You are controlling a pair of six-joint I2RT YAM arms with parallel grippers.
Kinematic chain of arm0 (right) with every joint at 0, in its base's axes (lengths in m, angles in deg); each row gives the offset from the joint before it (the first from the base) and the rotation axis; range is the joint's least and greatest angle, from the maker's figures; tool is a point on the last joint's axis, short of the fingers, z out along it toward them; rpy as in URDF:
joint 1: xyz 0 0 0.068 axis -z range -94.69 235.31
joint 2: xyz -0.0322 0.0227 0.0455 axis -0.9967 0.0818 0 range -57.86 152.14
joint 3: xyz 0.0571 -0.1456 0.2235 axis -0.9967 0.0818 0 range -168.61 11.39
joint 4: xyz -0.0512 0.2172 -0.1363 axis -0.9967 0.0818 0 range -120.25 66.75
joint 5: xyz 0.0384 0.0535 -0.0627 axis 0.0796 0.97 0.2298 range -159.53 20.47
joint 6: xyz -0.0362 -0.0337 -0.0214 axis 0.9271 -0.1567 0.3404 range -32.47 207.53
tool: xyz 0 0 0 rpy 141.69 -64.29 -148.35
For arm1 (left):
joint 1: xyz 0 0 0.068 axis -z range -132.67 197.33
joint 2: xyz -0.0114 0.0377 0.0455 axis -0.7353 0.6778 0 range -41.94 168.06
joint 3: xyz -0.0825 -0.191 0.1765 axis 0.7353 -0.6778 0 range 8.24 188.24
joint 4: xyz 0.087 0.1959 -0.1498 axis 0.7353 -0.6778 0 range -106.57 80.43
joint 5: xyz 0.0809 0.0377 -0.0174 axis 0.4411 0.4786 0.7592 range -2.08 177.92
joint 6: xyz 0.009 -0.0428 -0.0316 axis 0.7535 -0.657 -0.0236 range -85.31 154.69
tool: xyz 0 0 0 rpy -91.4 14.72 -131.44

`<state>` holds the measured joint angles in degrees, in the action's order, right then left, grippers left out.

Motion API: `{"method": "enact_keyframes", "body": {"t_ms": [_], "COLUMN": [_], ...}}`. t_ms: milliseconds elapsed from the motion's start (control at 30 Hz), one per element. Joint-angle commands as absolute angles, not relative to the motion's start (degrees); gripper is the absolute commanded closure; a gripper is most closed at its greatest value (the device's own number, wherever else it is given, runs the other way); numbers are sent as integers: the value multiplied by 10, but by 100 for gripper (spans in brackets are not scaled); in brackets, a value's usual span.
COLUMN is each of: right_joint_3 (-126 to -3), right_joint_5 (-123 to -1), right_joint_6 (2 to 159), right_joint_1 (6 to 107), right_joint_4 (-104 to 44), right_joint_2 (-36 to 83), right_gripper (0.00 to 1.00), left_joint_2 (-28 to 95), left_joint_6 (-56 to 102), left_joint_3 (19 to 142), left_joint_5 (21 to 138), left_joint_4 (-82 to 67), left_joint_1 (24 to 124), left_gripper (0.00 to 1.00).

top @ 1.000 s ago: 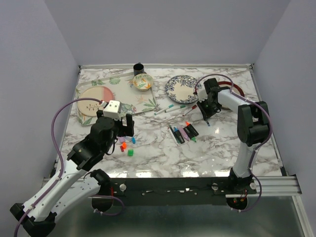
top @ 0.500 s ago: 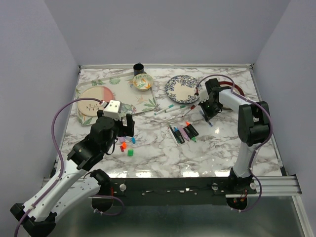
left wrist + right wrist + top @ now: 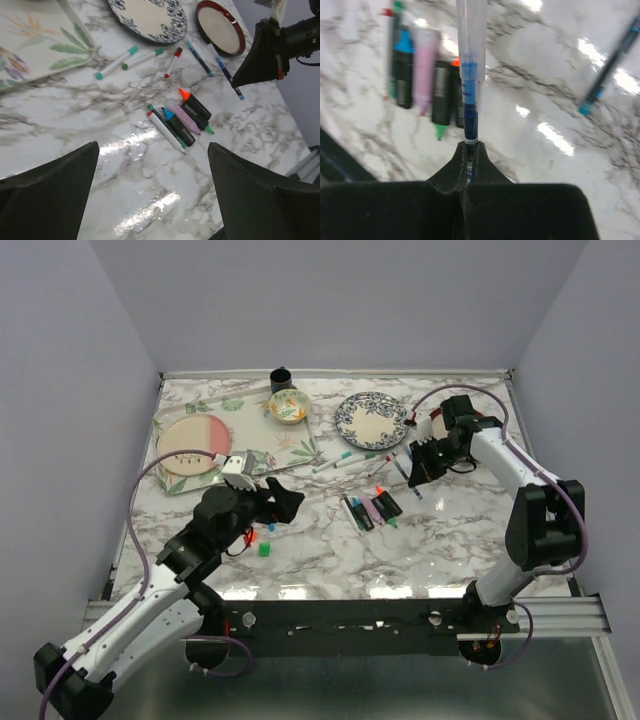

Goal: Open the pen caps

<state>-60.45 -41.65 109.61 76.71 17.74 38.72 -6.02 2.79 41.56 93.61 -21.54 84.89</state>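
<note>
Our right gripper [image 3: 469, 147] has its fingers pressed together on a thin white-barrelled pen with a blue section [image 3: 471, 75]. The barrel runs straight out from between the fingertips, above the white marble-patterned table [image 3: 450, 540]. We cannot tell whether this pen's cap is on. Left of the held pen, nearer the table's middle, stubby black highlighters [image 3: 186, 116] lie side by side, with orange, lilac, blue and green ends. Our left gripper [image 3: 280, 498] hangs spread wide with nothing between its fingers, toward the near left corner. The small loose plastic pen caps lie on the table just beside it, among them a green one [image 3: 264, 549] and a red one [image 3: 250, 534]. They are well apart from the right gripper.
</note>
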Motion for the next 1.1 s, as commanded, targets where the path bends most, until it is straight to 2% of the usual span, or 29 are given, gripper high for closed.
{"method": "enact_keyframes", "body": {"t_ms": [0, 200, 400, 667, 800, 900, 933, 1067], "right_joint_3": [-573, -576, -579, -580, -579, -578, -579, -577], "right_joint_5": [-199, -100, -85, -87, -89, -90, -91, -95], "right_joint_6": [1144, 1178, 1184, 1180, 1178, 1176, 1175, 1173], "right_joint_1": [765, 762, 741, 714, 710, 710, 709, 707], "right_joint_4": [221, 257, 268, 266, 264, 262, 259, 257], "right_joint_2": [334, 322, 324, 328, 326, 326, 326, 327], "right_gripper": [100, 100, 99, 100, 99, 100, 99, 100], "left_joint_2": [2, 167, 290, 389, 414, 416, 416, 420], "left_joint_6": [-199, -327, -352, -336, -316, -303, -299, -293], "left_joint_3": [311, 335, 409, 490, 524, 535, 537, 540], "left_joint_5": [816, 828, 900, 930, 952, 976, 980, 974], "left_joint_4": [85, 253, 266, 253, 209, 186, 181, 179], "left_joint_1": [846, 864, 914, 953, 962, 967, 968, 968], "left_gripper": [1, 1, 4, 24, 36, 52, 62, 83]}}
